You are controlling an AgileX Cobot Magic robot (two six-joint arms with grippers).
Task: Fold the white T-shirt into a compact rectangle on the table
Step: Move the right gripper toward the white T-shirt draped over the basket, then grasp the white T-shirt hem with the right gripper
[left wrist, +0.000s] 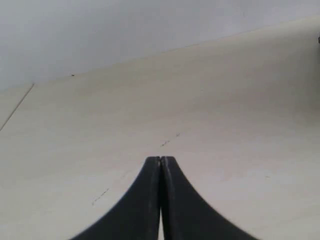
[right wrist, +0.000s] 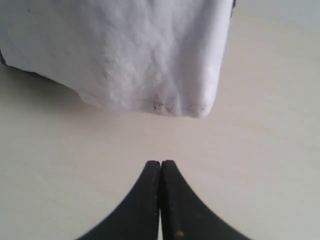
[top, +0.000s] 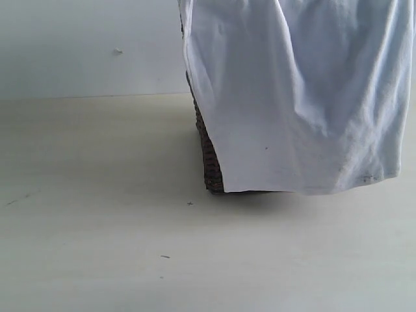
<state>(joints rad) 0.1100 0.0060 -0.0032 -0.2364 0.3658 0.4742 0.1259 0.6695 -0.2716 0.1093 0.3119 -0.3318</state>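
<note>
The white T-shirt (top: 292, 97) hangs draped over a dark wicker basket at the right of the exterior view, its hem reaching down near the table (top: 97, 227). In the right wrist view the T-shirt (right wrist: 125, 50) hangs ahead of my right gripper (right wrist: 160, 162), which is shut and empty over bare tabletop, apart from the cloth. My left gripper (left wrist: 160, 158) is shut on nothing, above the bare table (left wrist: 225, 100). Neither gripper shows in the exterior view. The shirt's red patch and neck tag are out of sight.
The dark brown wicker basket (top: 208, 156) stands under the shirt, only its left side showing. A pale wall (top: 84, 45) rises behind the table. Small dark specks (top: 190, 203) mark the tabletop. A table seam (left wrist: 17, 107) runs near the far corner in the left wrist view.
</note>
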